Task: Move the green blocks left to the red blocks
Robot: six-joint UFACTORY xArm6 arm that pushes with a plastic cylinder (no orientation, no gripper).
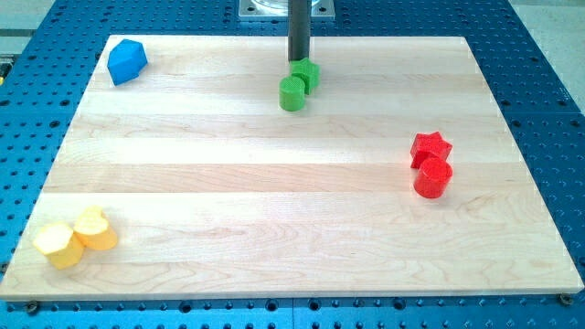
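Observation:
Two green blocks sit touching near the view's top centre: a green star (306,74) and a green cylinder (292,93) just below-left of it. My tip (299,60) is right behind the green star, at its top edge, seemingly touching it. Two red blocks sit touching at the view's right: a red star (430,147) and a red cylinder (432,178) just below it. The red blocks lie to the right of and lower than the green ones.
A blue block (126,61) sits at the top left corner of the wooden board (274,201). Two yellow blocks (75,237) sit touching at the bottom left corner. A blue perforated table surrounds the board.

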